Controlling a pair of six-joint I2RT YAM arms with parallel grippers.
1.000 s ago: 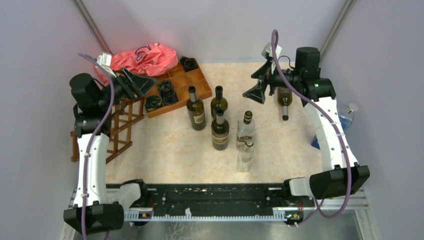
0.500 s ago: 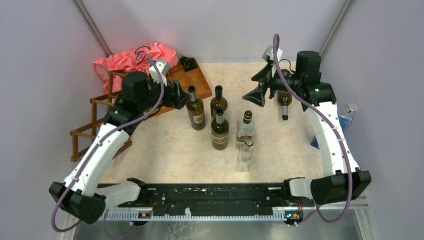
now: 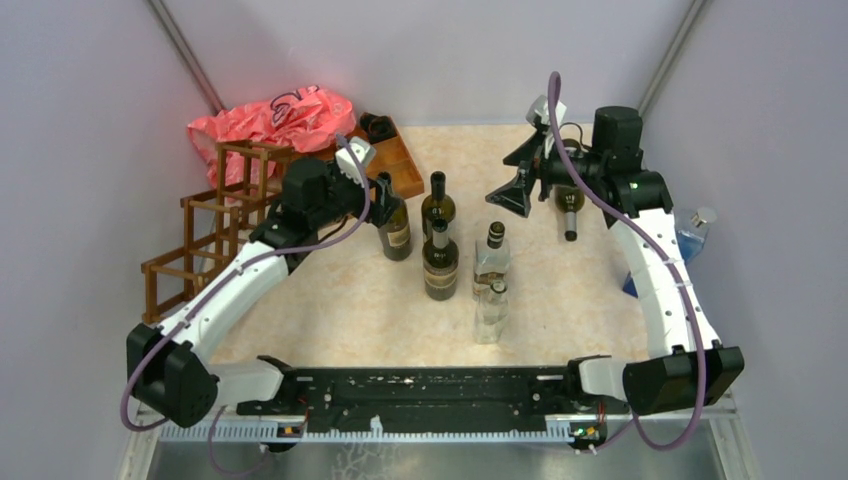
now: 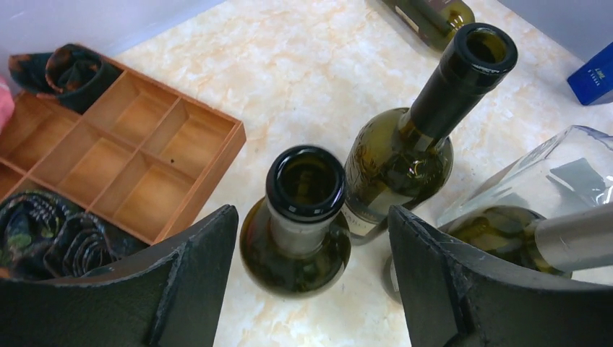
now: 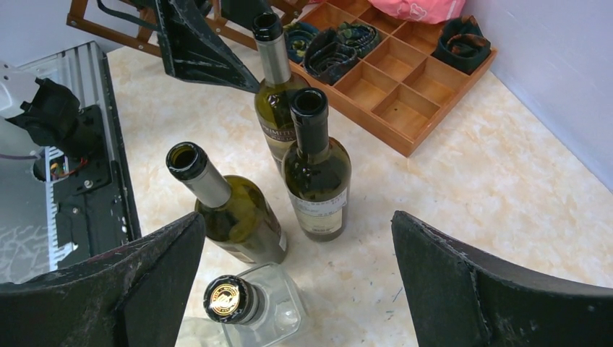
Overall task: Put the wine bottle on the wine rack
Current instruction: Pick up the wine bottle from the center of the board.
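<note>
The wine bottle (image 3: 393,222) nearest the rack is dark green, uncorked and upright on the table. In the left wrist view its mouth (image 4: 306,181) stands between the jaws of my left gripper (image 4: 311,242). The jaws are open, with a gap on each side of the neck. From above, my left gripper (image 3: 376,188) hangs at the bottle's neck. The wine rack (image 3: 213,225), a dark brown frame, stands at the left with nothing in it. My right gripper (image 3: 512,186) hovers open and holds nothing; the right wrist view shows this gripper (image 5: 300,282) above the standing bottles.
Two more green bottles (image 3: 437,206) (image 3: 440,264) and two clear ones (image 3: 492,258) (image 3: 490,312) stand mid-table. Another green bottle (image 3: 569,204) lies under the right arm. An orange-brown tray (image 3: 398,160) and a red bag (image 3: 275,118) sit at the back left. A blue bottle (image 3: 693,236) stands at the right wall.
My left arm has swung right, away from the rack, and its gripper now straddles the neck of the leftmost bottle. The right arm has barely moved.
</note>
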